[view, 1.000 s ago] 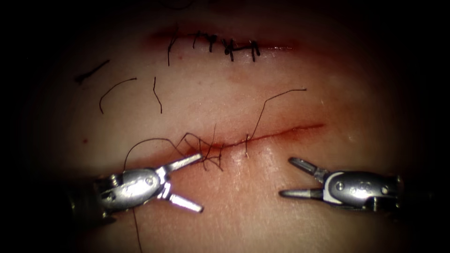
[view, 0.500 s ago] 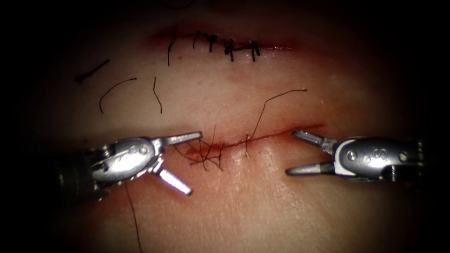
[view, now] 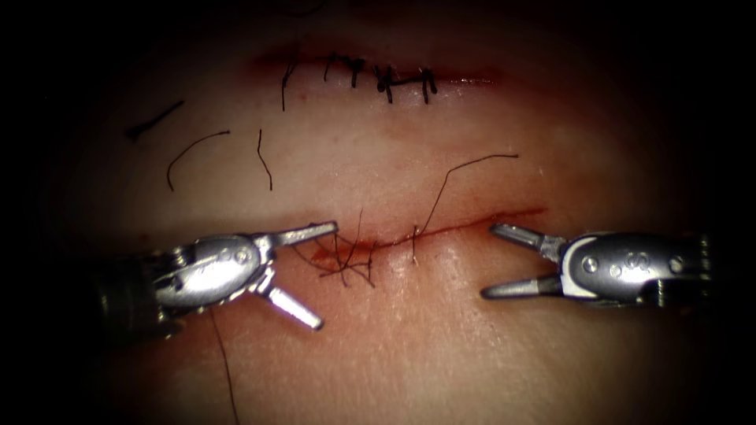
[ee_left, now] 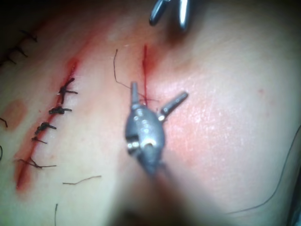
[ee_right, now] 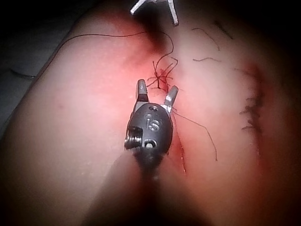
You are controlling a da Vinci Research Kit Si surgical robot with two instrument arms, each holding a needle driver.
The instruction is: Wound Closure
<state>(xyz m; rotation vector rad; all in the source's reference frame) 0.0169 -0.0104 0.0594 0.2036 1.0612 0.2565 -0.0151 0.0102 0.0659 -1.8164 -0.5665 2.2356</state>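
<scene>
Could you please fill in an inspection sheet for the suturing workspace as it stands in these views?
Surface: tissue, pale, with red fluid along the cut.
Job's things: open cut running left to right, with thread knotted at its left part and a long tail rising above it; a second, stitched cut farther back. Needle: curved, lying off the tissue's edge.
Clutter: cut ends of thread lying on the tissue at upper left.
Grippers: left tool open, holding nothing, upper jaw tip beside the knots; right tool open, holding nothing, at the cut's right end.
Cables: a thread strand trailing down below the left tool.
Surroundings: dark; nothing else seen.
</scene>
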